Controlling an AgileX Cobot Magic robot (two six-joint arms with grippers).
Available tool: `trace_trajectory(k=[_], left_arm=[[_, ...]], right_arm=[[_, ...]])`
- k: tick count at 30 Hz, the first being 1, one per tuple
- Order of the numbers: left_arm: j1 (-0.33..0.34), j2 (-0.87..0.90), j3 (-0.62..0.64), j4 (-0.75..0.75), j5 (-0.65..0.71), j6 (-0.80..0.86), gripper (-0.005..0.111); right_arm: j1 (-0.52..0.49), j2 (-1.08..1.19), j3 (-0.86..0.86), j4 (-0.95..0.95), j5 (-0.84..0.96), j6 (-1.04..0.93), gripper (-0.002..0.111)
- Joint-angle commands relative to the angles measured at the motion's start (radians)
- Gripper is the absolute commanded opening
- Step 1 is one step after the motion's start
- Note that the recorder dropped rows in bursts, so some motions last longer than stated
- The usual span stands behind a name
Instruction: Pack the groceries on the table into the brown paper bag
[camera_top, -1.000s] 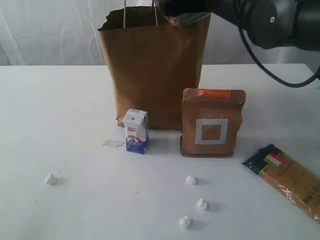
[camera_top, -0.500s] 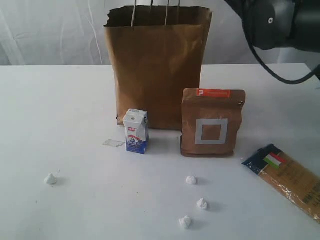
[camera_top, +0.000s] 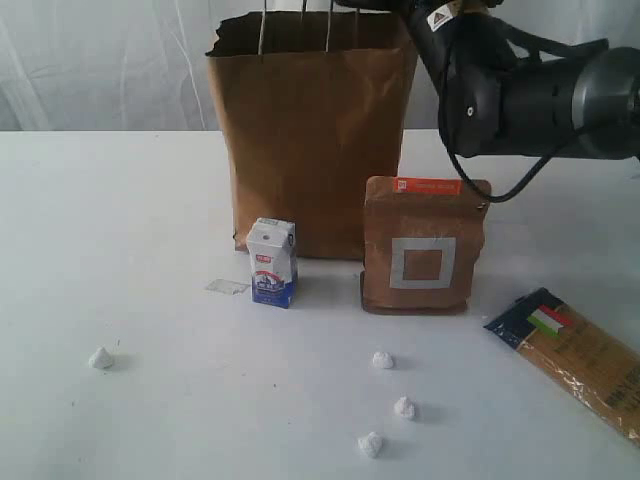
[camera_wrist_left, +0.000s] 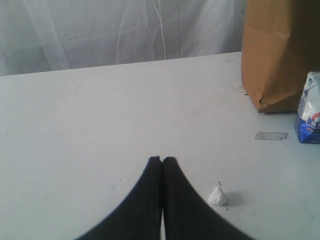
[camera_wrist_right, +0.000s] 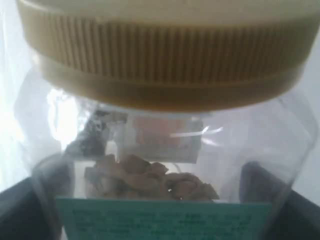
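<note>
At upper centre of exterior view: brown paper bag (camera_top: 310, 140), upright on white table (camera_top: 120, 220); right arm (camera_top: 530, 95) at upper right, reaching to the bag's rim. Lower down: small carton (camera_top: 271, 263) just before the bag, brown pouch (camera_top: 425, 245) right of it, pasta packet (camera_top: 580, 360) at lower right. Right wrist view: right claw (camera_wrist_right: 160, 215) clamped on gold-lidded nut jar (camera_wrist_right: 160, 150). Left wrist view: left claw (camera_wrist_left: 161, 165) closed, empty, low over table.

A lab setup: plain white table (camera_top: 120, 200), white curtain backdrop (camera_top: 100, 60).
</note>
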Motion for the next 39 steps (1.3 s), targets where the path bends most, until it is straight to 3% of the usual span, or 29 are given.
trace_trajectory(k=[1,4,9,25,29,31,33,39], left_arm=[[-0.007,-0.005,0.002,-0.006,-0.004,0.003,0.0],[-0.007,-0.005,0.002,-0.006,-0.004,0.003,0.0],[-0.007,-0.005,0.002,-0.006,-0.004,0.003,0.0],[-0.007,-0.005,0.002,-0.006,-0.004,0.003,0.0],[-0.007,-0.005,0.002,-0.006,-0.004,0.003,0.0],[-0.007,-0.005,0.002,-0.006,-0.004,0.003,0.0],[-0.007,-0.005,0.002,-0.006,-0.004,0.003,0.0],[-0.007,-0.005,0.002,-0.006,-0.004,0.003,0.0]], right_arm=[[-0.002,-0.024,-0.005,-0.131,-0.047,0.13,0.0],[-0.002,-0.055,-0.005,-0.238,0.067,0.19,0.0],[-0.002,-0.099,-0.005,-0.241,0.318,0.204,0.0],[-0.004,-0.089,-0.005,-0.203,0.428,0.124,0.0],[-0.004,-0.089,-0.005,-0.203,0.484,0.047,0.013],[-0.004,-0.089,-0.005,-0.203,0.482,0.037,0.029],[-0.004,-0.089,-0.005,-0.203,0.489,0.034,0.037],[-0.004,-0.089,-0.005,-0.203,0.522,0.034,0.038]])
